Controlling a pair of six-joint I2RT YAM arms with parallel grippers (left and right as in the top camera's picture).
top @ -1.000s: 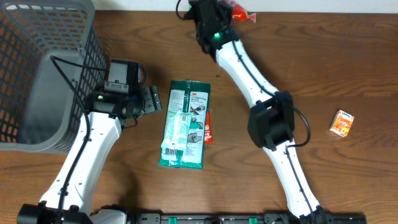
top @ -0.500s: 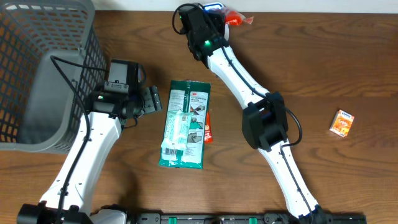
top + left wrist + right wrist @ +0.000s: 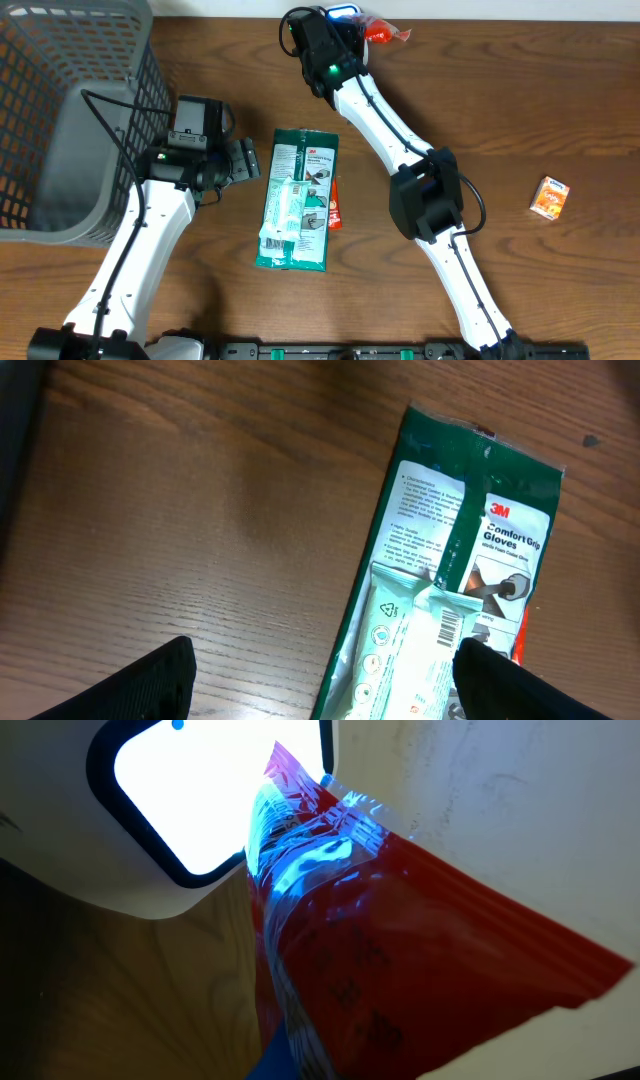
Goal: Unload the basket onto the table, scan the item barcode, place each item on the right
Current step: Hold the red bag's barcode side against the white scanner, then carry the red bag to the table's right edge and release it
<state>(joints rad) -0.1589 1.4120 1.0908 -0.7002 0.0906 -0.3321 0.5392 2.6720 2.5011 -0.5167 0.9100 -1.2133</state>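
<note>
1. Red packet (image 3: 386,32) sits at the far edge of the table (image 3: 520,110), sticking out to the right from the tip of the right gripper (image 3: 352,28), which is pressed together on the packet's near end
2. Right wrist view: the packet (image 3: 400,980) runs from the bottom of the frame up to the scanner (image 3: 200,790). Its crinkled top corner just overlaps the lower right corner of the lit window and glows blue in that light
3. The packet's long axis points along the fingers and toward the window, but most of its face lies beside the glass, not across it. No barcode can be made out on the side that shows
4. My judgement is that the scan turns on this offset: the packet needs sliding further over the window, or turning so that the printed code faces the light
5. Left gripper (image 3: 245,160) hangs spread wide and holds nothing, just left of the green glove pack (image 3: 298,200) lying lengthwise mid-table. It is well apart from the scanner, so the right arm is the nearer one by far
6. A grey basket (image 3: 60,120) stands at the left and a small orange box (image 3: 550,196) lies far right, both untouched
</note>
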